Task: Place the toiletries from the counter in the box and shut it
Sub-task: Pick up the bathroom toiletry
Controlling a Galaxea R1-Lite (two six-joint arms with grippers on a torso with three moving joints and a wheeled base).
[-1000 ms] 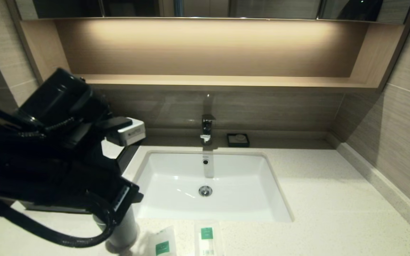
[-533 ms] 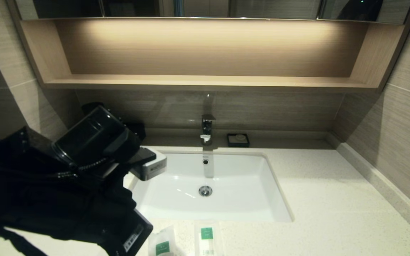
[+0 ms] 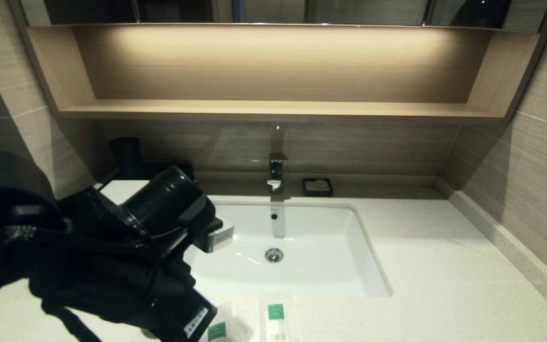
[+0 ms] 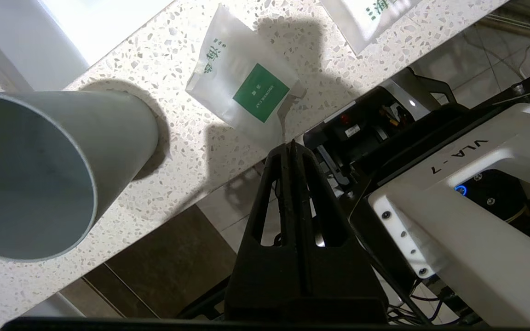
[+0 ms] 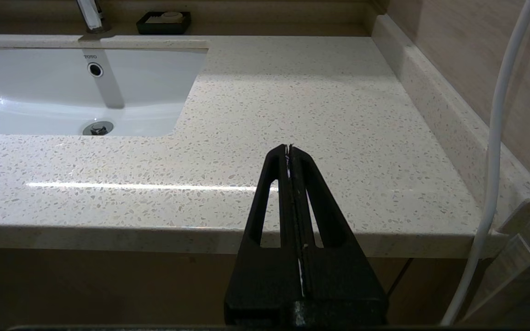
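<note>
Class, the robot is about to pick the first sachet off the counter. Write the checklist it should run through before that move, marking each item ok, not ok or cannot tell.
1. Left pincer open to take a sachet: not ok, its fingers are shut together.
2. Left pincer near the nearer sachet: ok, it hangs at the counter edge beside it.
3. Sachet free to lift: ok, it lies flat, apart from the grey cup.
4. Second sachet within view: ok, on the counter front of the sink.
5. Box open and ready: cannot tell, the left arm hides it.
6. Right pincer out of the way: ok, shut, before the counter's bare right side.
</note>
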